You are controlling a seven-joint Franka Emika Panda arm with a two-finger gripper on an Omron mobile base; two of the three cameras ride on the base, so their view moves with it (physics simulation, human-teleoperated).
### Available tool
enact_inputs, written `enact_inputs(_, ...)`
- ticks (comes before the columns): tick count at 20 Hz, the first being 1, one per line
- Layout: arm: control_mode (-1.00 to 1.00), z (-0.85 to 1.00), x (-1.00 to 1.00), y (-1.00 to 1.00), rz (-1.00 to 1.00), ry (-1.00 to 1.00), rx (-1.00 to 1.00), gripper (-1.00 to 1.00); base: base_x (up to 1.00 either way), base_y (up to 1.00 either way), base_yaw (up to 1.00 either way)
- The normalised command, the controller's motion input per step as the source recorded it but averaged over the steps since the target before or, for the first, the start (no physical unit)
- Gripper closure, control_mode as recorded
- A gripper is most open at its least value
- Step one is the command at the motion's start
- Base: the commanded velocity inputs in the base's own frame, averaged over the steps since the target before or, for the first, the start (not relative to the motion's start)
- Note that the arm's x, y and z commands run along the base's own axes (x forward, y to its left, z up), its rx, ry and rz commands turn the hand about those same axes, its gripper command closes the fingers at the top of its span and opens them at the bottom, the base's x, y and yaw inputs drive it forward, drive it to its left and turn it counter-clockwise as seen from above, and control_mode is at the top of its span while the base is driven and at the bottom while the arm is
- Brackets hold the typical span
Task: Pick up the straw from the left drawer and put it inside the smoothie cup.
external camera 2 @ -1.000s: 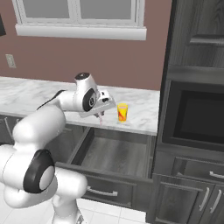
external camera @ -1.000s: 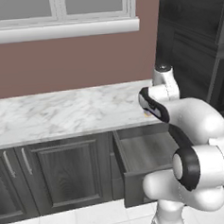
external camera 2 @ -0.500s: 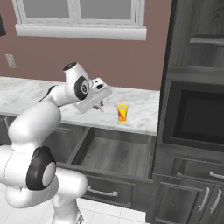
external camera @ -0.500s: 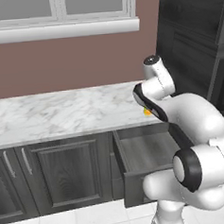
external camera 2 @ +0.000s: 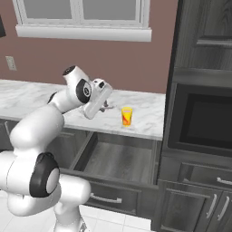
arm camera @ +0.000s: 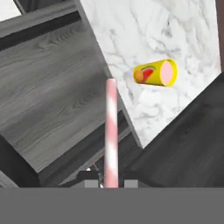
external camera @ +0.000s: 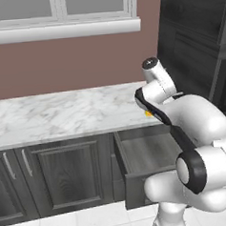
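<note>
In the hand view the pale pink straw (arm camera: pixel 111 127) stands straight up from my gripper (arm camera: pixel 110 183), which is shut on its lower end. The yellow smoothie cup (arm camera: pixel 155 73) with its red-orange mark sits on the marble counter (arm camera: pixel 148 26), beyond and to the right of the straw's tip, its mouth facing the camera. Below the straw lies the open left drawer (arm camera: pixel 43 96), its grey wood floor bare. From the right base view my gripper (external camera 2: pixel 105 108) hangs over the counter edge, left of the cup (external camera 2: pixel 127 116) and above the drawer (external camera 2: pixel 118 156). From the left base view a sliver of the cup (external camera: pixel 148 113) peeks out behind my arm.
A tall dark cabinet with a built-in oven (external camera 2: pixel 204 122) rises directly right of the cup. The brown wall and window sill (external camera 2: pixel 81 32) stand behind the counter. Closed dark cabinet doors (external camera: pixel 67 178) sit left of the drawer.
My hand with the straw has tilted up and now points towards the cup, and the upper arm has risen. Cup and drawer have stayed put.
</note>
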Motion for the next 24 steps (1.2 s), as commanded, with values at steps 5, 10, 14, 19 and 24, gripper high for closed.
enact_inputs(5, -1.0, 0.0, 0.19, -0.28, 0.49, 0.06, -0.05, 1.0, 0.0, 0.0, 0.0)
enact_inputs(10, -1.0, 0.0, 0.28, -0.14, 0.47, 0.1, -0.11, 1.0, 0.0, 0.0, 0.0)
enact_inputs(14, -1.0, -0.05, 0.36, 0.0, 0.36, 0.22, -0.31, 1.0, 0.0, 0.0, 0.0)
enact_inputs(19, -1.0, -0.03, 0.28, 0.0, 0.25, 0.28, -0.39, 1.0, 0.0, 0.0, 0.0)
enact_inputs(24, -1.0, 0.0, 0.27, 0.0, 0.06, 0.16, -0.35, 1.0, 0.0, 0.0, 0.0)
